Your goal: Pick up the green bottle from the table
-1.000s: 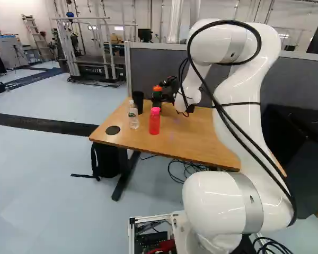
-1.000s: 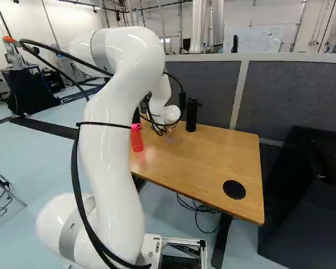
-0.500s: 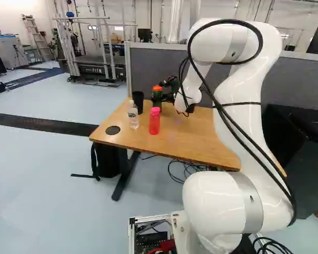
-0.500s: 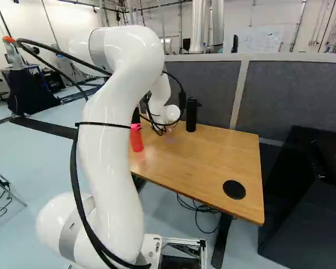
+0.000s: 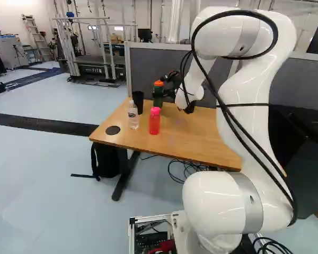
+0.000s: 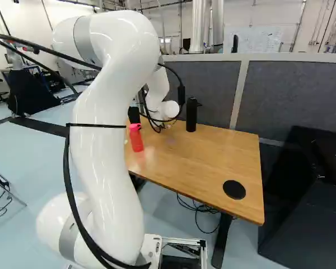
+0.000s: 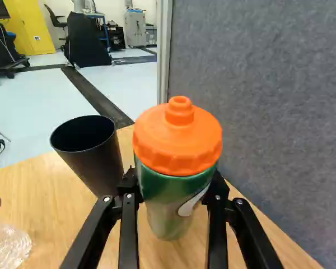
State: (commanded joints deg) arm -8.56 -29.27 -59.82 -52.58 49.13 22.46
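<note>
Wrist view: over the counter (image 7: 50,202), the green bottle (image 7: 171,190) is upright; the black cup (image 7: 92,159) just beside it could topple if knocked sideways. The fingers (image 7: 129,224) are clamped on the bottle; too light a squeeze might let it slip.

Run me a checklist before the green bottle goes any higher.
1. Tool gripping from both sides: ok, a finger presses each side of the green bottle, below its orange cap.
2. Bottle off the table: ok, it seems; in the left base view the cap stands higher against the gray partition than half a second ago.
3. Bottle upright: ok, no clear tilt.
4. Tool clear of the black cup: ok, there is a gap between them in the left base view.
5. Clear bottle and pink-capped red bottle standing: ok, both upright.
</note>
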